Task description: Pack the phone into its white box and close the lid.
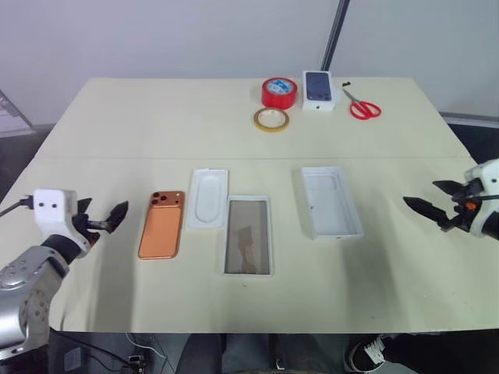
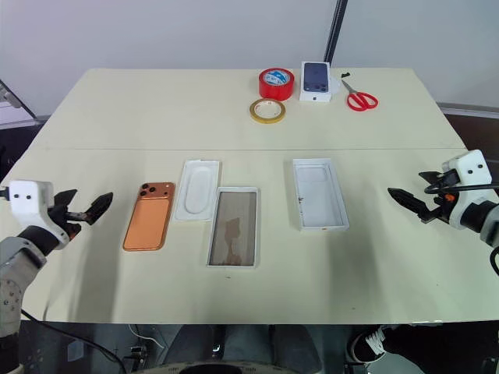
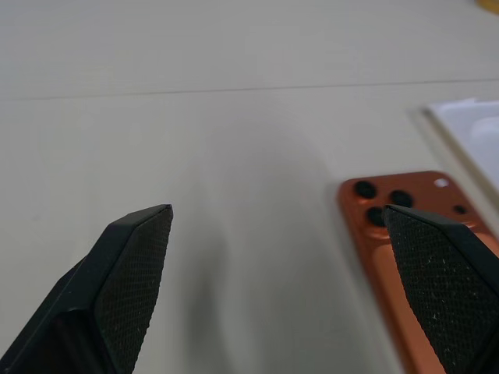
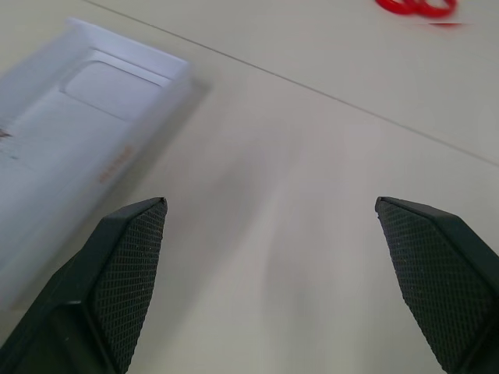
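The copper-orange phone (image 1: pixel 162 224) lies flat, lenses up, left of centre on the table, and it also shows in the left wrist view (image 3: pixel 366 226). To its right lies the white box (image 1: pixel 248 235) with a brownish floor and nothing inside. Further right sits the all-white lid (image 1: pixel 331 202), hollow side up, which also appears in the right wrist view (image 4: pixel 78 132). My left gripper (image 1: pixel 109 218) hovers open just left of the phone, apart from it. At the table's right side my right gripper (image 1: pixel 425 199) hangs open, well right of the lid. Both hold nothing.
A thin white moulded insert (image 1: pixel 207 199) lies between the phone and the box. At the far edge stand a red tape roll (image 1: pixel 279 92), a yellowish tape ring (image 1: pixel 270 119), a small white box with a phone picture (image 1: pixel 318 89) and red scissors (image 1: pixel 362 105).
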